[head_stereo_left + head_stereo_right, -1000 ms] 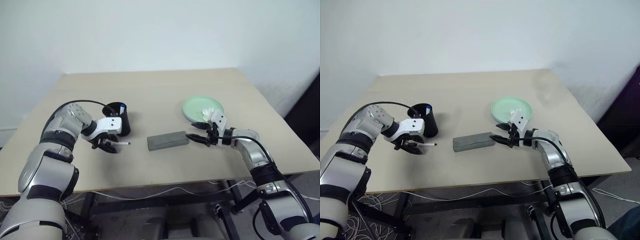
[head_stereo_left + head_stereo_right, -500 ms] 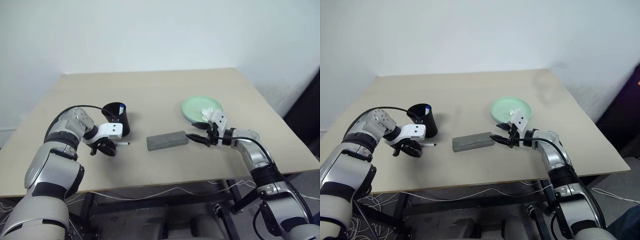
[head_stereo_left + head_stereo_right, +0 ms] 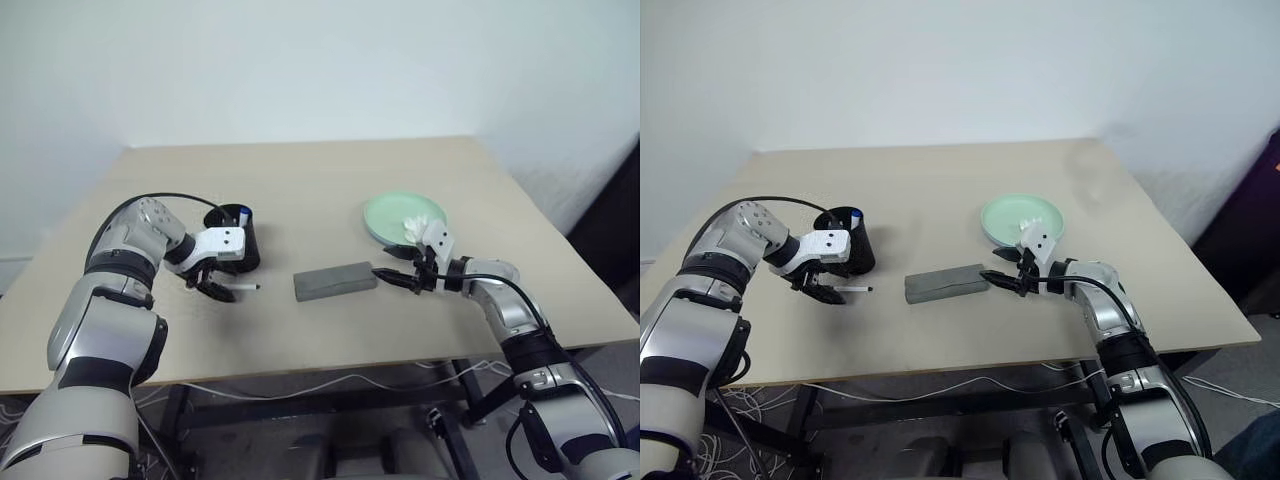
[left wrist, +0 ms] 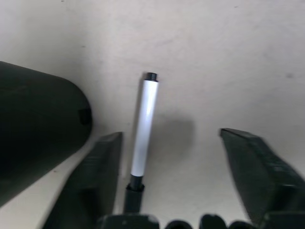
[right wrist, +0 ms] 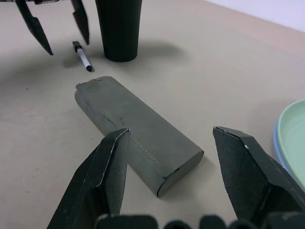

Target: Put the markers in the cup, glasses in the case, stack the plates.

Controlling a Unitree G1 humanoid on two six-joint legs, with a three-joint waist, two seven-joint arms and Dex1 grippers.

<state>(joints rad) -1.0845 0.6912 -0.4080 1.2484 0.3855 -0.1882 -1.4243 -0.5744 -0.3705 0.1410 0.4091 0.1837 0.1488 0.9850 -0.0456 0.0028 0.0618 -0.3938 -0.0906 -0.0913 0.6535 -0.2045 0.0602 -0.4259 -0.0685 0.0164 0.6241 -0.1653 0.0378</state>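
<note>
Risk first: left gripper sat fingers-wide over the black-capped white-barrelled marker, which lay flat on the tan bench, not held. Barrel ran close along one finger, far from the other, so off-centre. A close from there could roll or kick the marker sideways instead of pinching it, my read. Round barrel on a smooth top would skid easily.

Second hazard: the black tapered matt plastic cup stood upright just beside that gripper, blue-capped marker already poking out of it. Any sideways correction or lift on that side might clip the cup and tip it, spilling the pen already in.

Right gripper hung just off the end of the long grey box-shaped case, fingers spread, nothing between them. Case lay flat, lid looked down. Couldn't see the glasses, so can't tell if they were inside.

Mint green round plate sat behind the right wrist with a light blue rim peeking under it, so stack looked done. Small white lumpy thing rested on top.

Judgement: one marker left, case status unknown. If the right arm swung back, wrist could nudge the plates.
</note>
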